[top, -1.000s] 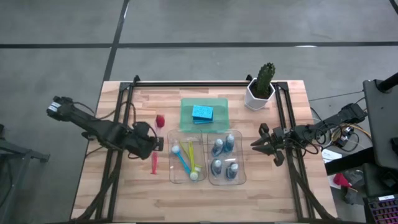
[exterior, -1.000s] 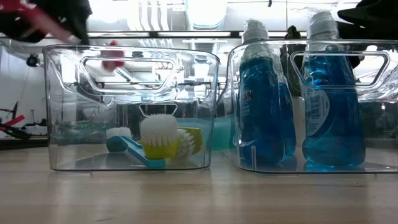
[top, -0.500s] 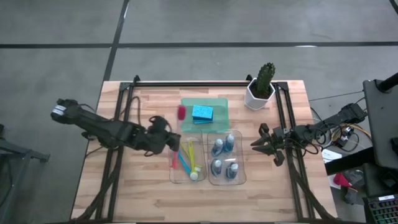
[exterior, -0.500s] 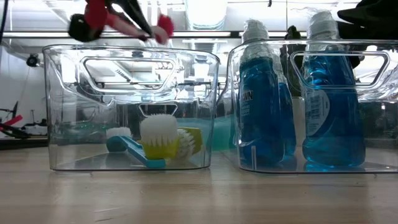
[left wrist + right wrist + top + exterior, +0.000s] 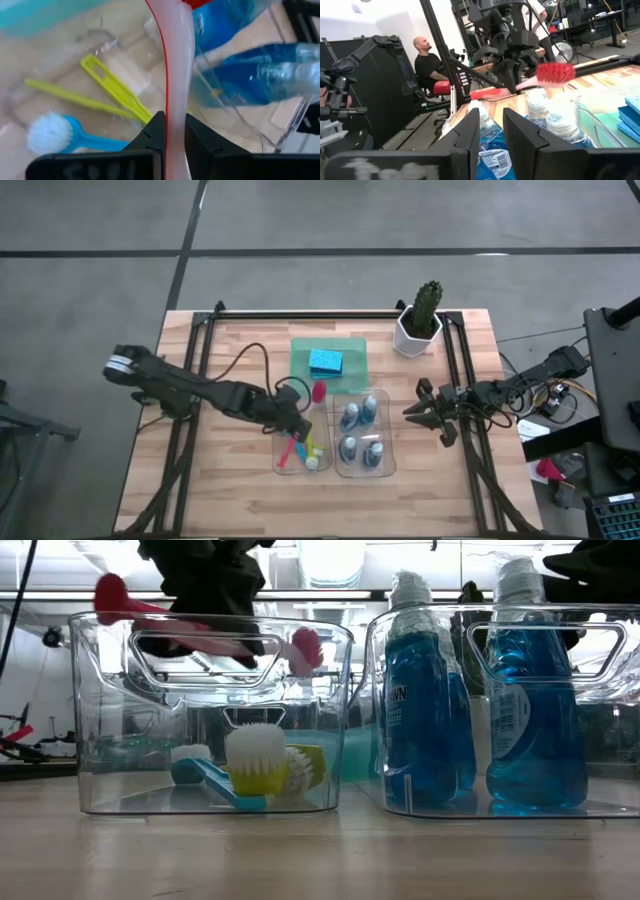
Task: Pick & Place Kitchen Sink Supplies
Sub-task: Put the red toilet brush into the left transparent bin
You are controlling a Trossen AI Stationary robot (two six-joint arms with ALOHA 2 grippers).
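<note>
My left gripper [image 5: 291, 420] is shut on a red-pink brush [image 5: 305, 420] above the left clear bin [image 5: 279, 463]; the brush's head [image 5: 305, 648] shows at about the bin's rim. A blue brush [image 5: 55, 136] and yellow-green brushes [image 5: 112, 90] lie on that bin's floor. Several bottles of blue liquid [image 5: 360, 432] stand in the right clear bin [image 5: 390, 465]. Blue sponges [image 5: 326, 361] rest on the green tray [image 5: 300, 370]. My right gripper [image 5: 414, 414] waits open just right of the bottle bin. My left gripper pinches the red-pink brush's handle near its middle [image 5: 175, 107] between its two fingers [image 5: 156, 131], which lie across the handle. It comes from the table's left side, slanting down. The brush is lifted clear over the bin, head toward the far side, handle end [image 5: 285, 453] toward the near side.
A green cactus in a white pot [image 5: 420, 320] stands at the far right of the table. Black rails [image 5: 190, 380] run along both sides of the wooden top. A person [image 5: 427, 62] sits in the room beyond. Bare wood lies left of the bins.
My left gripper has carried the red-pink brush toward the table's right, from bare wood left of the bins to over the left bin, and lowered it toward the bin's rim. The brush has turned a little, its head now pointing far-right. My right arm has kept still.
</note>
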